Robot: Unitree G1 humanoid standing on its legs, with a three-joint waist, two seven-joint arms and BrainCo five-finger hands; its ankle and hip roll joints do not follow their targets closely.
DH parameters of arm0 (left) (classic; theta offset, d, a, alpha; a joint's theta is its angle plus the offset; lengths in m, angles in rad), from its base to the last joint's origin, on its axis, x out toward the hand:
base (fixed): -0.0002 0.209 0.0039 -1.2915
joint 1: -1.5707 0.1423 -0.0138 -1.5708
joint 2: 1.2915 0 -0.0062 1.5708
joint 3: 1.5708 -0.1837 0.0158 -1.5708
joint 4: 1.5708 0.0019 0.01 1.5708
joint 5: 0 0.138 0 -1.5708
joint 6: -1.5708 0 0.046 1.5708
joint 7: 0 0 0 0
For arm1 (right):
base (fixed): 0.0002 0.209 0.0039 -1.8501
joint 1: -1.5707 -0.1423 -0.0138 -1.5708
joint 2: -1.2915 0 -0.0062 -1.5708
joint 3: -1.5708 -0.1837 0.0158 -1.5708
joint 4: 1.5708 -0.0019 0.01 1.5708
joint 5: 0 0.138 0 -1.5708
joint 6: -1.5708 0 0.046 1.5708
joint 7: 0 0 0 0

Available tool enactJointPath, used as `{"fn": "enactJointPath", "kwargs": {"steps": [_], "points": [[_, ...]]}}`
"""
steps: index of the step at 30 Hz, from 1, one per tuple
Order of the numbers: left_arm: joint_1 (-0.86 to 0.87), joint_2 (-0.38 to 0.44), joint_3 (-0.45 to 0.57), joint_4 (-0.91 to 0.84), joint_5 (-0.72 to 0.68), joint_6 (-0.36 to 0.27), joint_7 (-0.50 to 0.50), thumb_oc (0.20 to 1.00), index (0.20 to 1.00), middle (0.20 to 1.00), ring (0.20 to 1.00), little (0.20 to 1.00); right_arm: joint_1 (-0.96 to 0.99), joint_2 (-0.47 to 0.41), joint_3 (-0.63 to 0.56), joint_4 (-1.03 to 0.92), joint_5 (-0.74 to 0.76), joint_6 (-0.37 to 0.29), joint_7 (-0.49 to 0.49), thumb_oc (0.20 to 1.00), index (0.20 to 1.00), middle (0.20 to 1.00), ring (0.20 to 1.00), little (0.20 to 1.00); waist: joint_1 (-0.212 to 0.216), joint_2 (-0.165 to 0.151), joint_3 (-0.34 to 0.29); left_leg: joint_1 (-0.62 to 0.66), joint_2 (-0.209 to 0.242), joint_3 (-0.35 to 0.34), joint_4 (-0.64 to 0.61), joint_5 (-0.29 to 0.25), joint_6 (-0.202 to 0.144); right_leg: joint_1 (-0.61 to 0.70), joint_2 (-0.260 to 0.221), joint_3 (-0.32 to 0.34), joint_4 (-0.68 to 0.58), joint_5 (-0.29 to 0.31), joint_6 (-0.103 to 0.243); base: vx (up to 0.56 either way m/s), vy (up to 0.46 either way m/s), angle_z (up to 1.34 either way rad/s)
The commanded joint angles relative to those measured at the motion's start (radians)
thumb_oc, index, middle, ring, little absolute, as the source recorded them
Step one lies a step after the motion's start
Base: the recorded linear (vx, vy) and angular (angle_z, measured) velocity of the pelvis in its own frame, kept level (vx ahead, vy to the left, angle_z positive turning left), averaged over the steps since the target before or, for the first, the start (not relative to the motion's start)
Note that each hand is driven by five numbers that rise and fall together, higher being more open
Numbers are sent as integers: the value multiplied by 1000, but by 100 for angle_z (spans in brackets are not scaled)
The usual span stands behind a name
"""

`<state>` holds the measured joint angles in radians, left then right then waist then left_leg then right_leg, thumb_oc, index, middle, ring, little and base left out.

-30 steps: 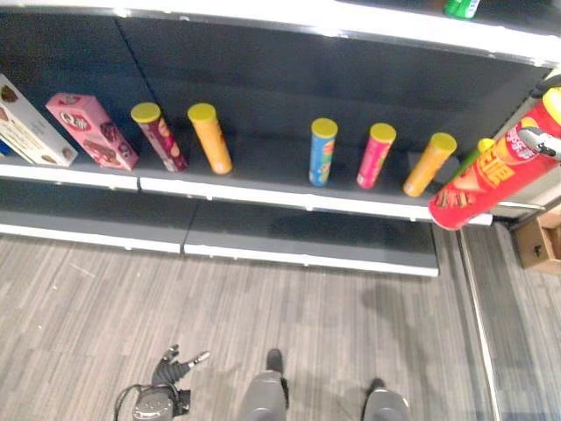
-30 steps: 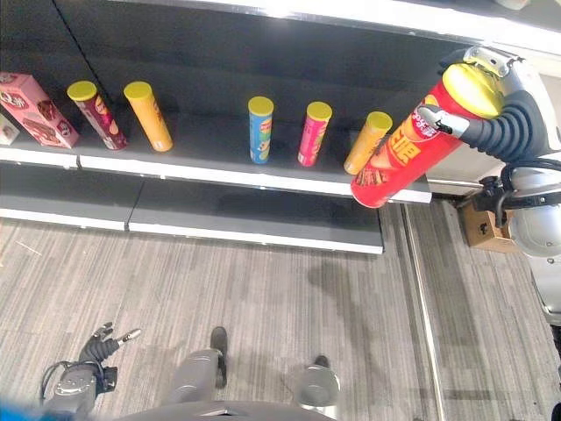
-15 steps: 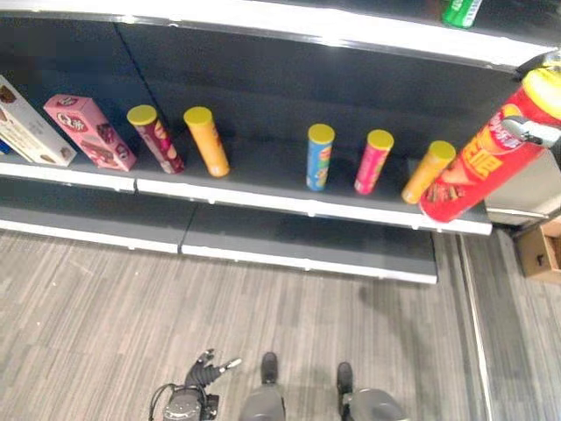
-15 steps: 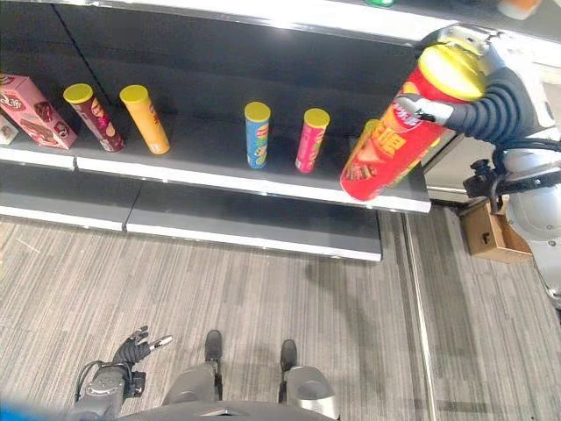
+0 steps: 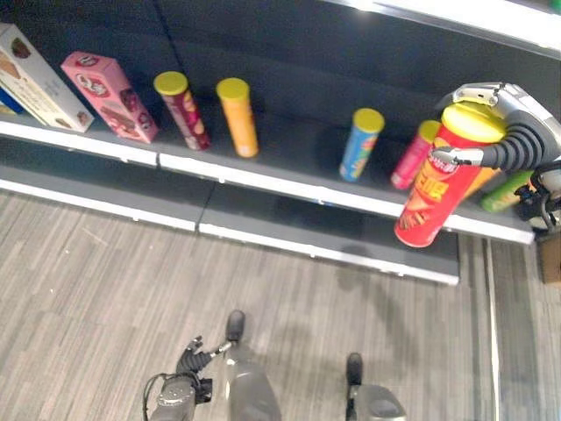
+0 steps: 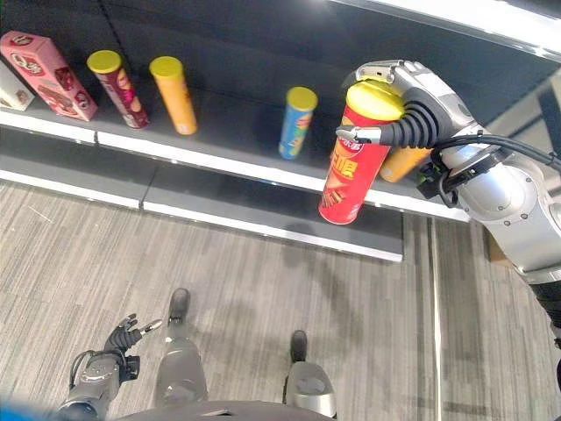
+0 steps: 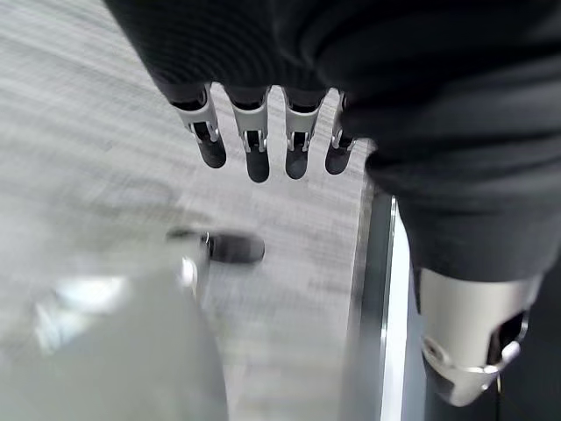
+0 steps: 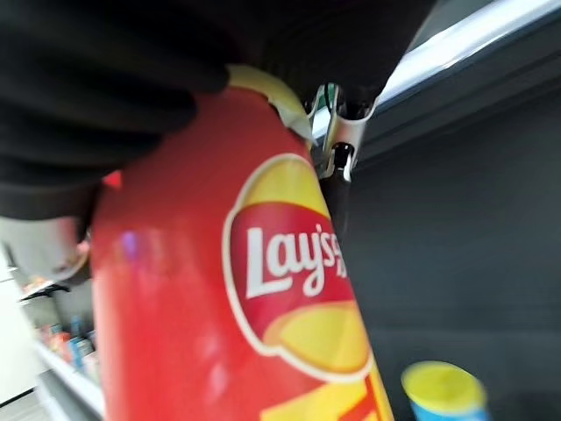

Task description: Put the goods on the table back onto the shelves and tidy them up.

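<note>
A big red crisp can (image 5: 434,189) with a yellow lid hangs in the air in front of the shelf's right end, nearly upright. My right hand (image 6: 410,118) is shut on its top, fingers and thumb curled round it; the red can (image 8: 237,298) shows close up in the right wrist view. On the shelf board (image 5: 289,180) stand a dark red can (image 5: 182,111), an orange can (image 5: 238,118), a blue can (image 5: 360,146) and a pink can (image 5: 414,156), partly hidden behind the held one. My left hand (image 6: 123,335) hangs low over the floor, with relaxed fingers (image 7: 254,145).
At the shelf's left end lean a pink box (image 5: 109,95) and a white box (image 5: 37,78). A green can (image 5: 507,191) and an orange one (image 6: 401,164) lie behind the held can at the right. A lower shelf board (image 5: 333,250) juts out above the grey floor.
The camera has shifted, so the shelf sits higher and to the right. My right hand has brought the red can leftward and tipped it from a slant to nearly upright.
</note>
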<state>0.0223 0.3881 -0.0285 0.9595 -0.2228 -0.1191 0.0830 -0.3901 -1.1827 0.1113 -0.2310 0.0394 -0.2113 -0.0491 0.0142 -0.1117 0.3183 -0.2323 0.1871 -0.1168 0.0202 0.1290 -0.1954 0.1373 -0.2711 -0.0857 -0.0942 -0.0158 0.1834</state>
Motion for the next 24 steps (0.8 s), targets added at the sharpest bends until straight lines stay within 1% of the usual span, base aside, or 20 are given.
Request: {"fn": "enactJointPath", "kwargs": {"steps": [1,3,4,6,7,8,9,10,11,13,14,15,16,17,18,19,20,21,23,24], "points": [[13,42,-17,-12,30,-26,17,1000,1000,1000,1000,1000,-59,-46,-47,-17,-24,-6,-30,200,200,200,200,200,0,42,-109,17,71,-17,-36,-40,-17,-21,46,-7,82,-111,30,186,523,-8],[1,59,-23,-24,33,-22,14,1000,1000,1000,1000,1000,-59,-16,-38,-18,-23,3,-25,200,200,200,200,200,-1,28,-109,19,35,18,10,-82,8,-50,-6,7,120,-60,52,134,480,-1],[-6,72,-18,-31,32,-22,19,1000,1000,1000,1000,1000,-74,-1,-20,-16,-23,6,-23,200,200,200,200,200,0,21,-108,23,18,45,27,-100,24,-72,-27,12,137,-26,56,74,428,-17],[-9,92,-8,-37,28,-22,27,1000,1000,1000,1000,1000,-89,14,0,-7,-28,11,-23,200,200,200,200,200,-2,9,-107,33,-11,89,38,-120,52,-104,-66,3,168,65,62,48,346,-31],[-9,92,-7,-37,28,-22,27,1000,1000,1000,1000,1000,-92,15,3,-6,-28,11,-23,200,200,200,200,200,-1,7,-108,33,-13,91,39,-121,53,-106,-68,5,167,67,64,56,413,-42],[-1,101,0,-37,28,-19,29,1000,1000,1000,1000,1000,-100,31,12,-4,-33,16,-25,200,200,200,200,200,0,12,-105,56,-37,121,24,-131,81,-138,-98,-27,216,134,49,35,275,-39],[0,101,1,-37,28,-19,29,1000,1000,1000,1000,1000,-102,31,14,-4,-33,17,-25,200,200,200,200,200,0,11,-105,57,-38,123,22,-131,82,-139,-100,-25,216,134,50,102,562,-55],[11,107,5,-44,43,-10,20,1000,1000,1000,1000,1000,-79,52,-3,-4,-36,16,-26,200,200,200,200,200,-10,21,-97,85,-55,139,0,-135,99,-163,-71,-52,270,117,19,125,486,-35],[9,112,10,-23,58,-9,12,1000,1000,1000,1000,1000,-79,59,-13,1,-39,13,-24,200,200,200,200,200,-17,23,-97,109,-80,155,-16,-140,115,-176,-10,-67,239,80,19,137,536,-28],[5,112,10,-19,56,-9,10,1000,1000,1000,1000,1000,-87,74,-5,-1,-24,7,-17,200,200,200,200,200,-21,25,-91,118,-88,161,-23,-145,119,-192,29,-92,205,46,12,46,195,-10],[5,112,10,-19,56,-9,10,1000,1000,1000,1000,1000,-88,74,-4,-1,-24,7,-17,200,200,200,200,200,-21,25,-91,118,-88,161,-23,-145,119,-192,29,-92,205,46,12,38,132,-16],[-2,106,11,-14,55,-8,9,1000,1000,1000,1000,1000,-89,83,0,8,-19,6,-14,200,200,200,200,200,-22,26,-87,121,-104,160,-21,-147,126,-200,61,-85,173,22,12,34,83,-9],[-3,106,11,-14,55,-8,9,1000,1000,1000,1000,1000,-90,83,1,9,-19,6,-14,200,200,200,200,200,-22,26,-86,123,-103,160,-20,-148,126,-199,62,-85,173,21,12,68,147,-4],[-9,90,9,-14,49,-11,10,1000,1000,1000,1000,1000,-81,99,2,19,-12,6,-11,200,200,200,200,200,-26,25,-79,130,-120,158,-21,-152,130,-203,86,-61,142,20,17,48,77,1],[-15,83,7,-18,49,-12,10,1000,1000,1000,1000,1000,-75,107,5,22,-13,5,-9,200,200,200,200,200,-27,25,-75,134,-125,156,-22,-153,132,-204,95,-45,129,23,19,47,79,3],[-15,83,7,-18,49,-12,10,1000,1000,1000,1000,1000,-75,107,5,22,-13,5,-9,200,200,200,200,200,-27,25,-75,135,-125,156,-22,-154,132,-203,95,-44,128,24,19,8,20,6],[-30,76,2,-24,41,-14,12,1000,1000,1000,1000,1000,-86,126,33,40,-20,8,-5,200,200,200,200,200,-29,25,-58,134,-130,151,-21,-159,137,-238,114,-2,128,30,23,11,-6,4],[-32,76,1,-26,45,-16,17,1000,1000,1000,1000,1000,-90,136,39,47,-20,10,-4,200,200,200,200,200,-25,21,-56,126,-139,142,-9,-163,141,-220,109,3,103,30,27,0,0,0],[-33,65,-6,-26,49,-15,17,1000,1000,1000,1000,1000,-100,167,73,57,-37,20,2,200,200,200,200,200,-15,16,-53,128,-153,135,-5,-169,147,-211,104,12,95,37,25,51,-28,3],[-32,58,-5,-26,46,-14,20,1000,1000,1000,1000,1000,-117,181,102,79,-51,23,3,200,200,200,200,200,-11,14,-53,130,-153,135,-3,-171,146,-207,101,9,91,44,25,62,-45,7]]}}
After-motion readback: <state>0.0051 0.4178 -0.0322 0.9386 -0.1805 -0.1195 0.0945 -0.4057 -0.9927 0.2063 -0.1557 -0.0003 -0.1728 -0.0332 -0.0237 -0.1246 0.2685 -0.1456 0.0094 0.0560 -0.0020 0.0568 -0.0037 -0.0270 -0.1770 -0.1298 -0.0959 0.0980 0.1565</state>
